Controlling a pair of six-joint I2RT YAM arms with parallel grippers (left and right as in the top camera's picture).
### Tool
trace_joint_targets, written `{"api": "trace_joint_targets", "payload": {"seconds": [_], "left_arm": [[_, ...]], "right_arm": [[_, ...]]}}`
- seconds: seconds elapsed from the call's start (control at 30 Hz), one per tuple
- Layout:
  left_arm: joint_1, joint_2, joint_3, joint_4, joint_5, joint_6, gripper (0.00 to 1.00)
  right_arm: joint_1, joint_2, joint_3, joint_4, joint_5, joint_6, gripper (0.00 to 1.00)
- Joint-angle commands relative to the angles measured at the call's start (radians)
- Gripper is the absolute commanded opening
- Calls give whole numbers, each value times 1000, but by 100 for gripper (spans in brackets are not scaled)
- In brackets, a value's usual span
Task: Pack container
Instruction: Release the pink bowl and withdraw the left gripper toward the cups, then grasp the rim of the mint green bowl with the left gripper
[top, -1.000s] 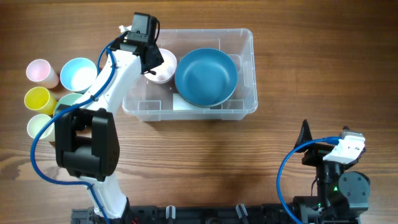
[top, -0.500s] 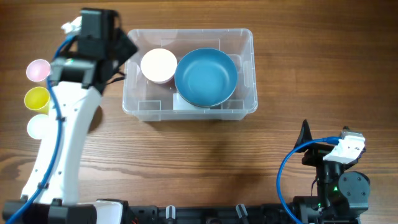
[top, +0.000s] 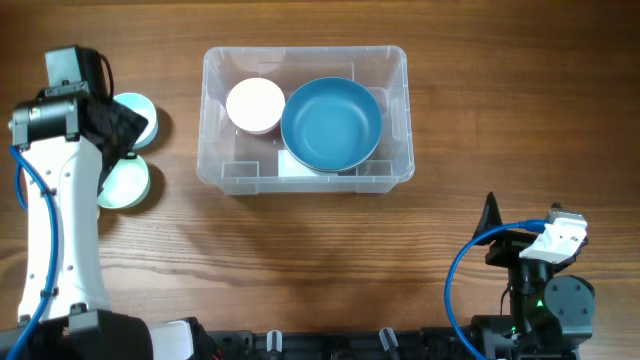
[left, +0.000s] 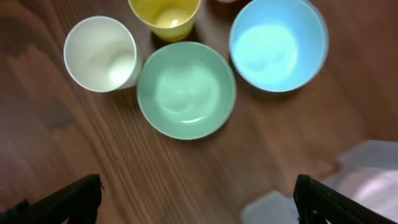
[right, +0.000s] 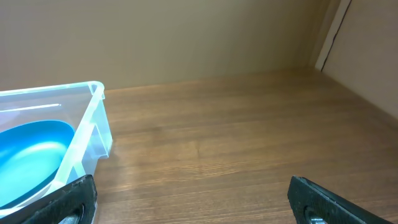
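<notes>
Bright, even light with soft shadows; the left wrist view is motion-blurred towards the right.

In the container (top: 300, 178), small bowl (top: 255, 105) left of large bowl (top: 331, 124); loose bowls (left: 186, 90) and cups (left: 101, 53) left of it.

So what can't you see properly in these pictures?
Overhead: the left arm covers the yellow cup and white cup, plus part of the green bowl.
Overhead: the blue bowl hides most of the white label in the container.
Left wrist: the container is a blurry corner; the top edge cuts the yellow cup.
Right wrist: the left edge cuts off the container.
</notes>
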Motion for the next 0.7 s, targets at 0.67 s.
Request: {"api": "trace_joint_targets", "payload": {"seconds": [0.67], "left_arm": [[18,101,-341,513,103,494,88]], "right_arm": [[5,-3,8,2,13,-10,100]]}}
